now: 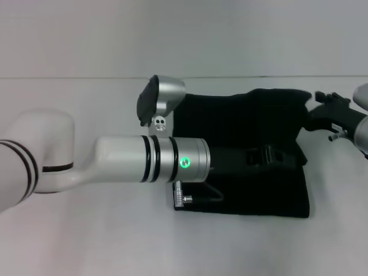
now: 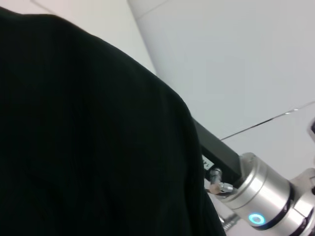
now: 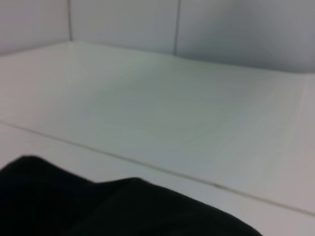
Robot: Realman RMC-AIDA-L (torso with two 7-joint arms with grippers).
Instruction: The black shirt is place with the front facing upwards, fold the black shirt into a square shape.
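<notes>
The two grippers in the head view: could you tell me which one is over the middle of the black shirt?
The left gripper, reaching across the black shirt over its middle; the right gripper sits at the shirt's far right corner instead.

The left arm (image 1: pixel 144 158) is covering part of the black shirt (image 1: pixel 247 126); the left gripper (image 1: pixel 264 156) is blending in, its fingers unreadable
</notes>
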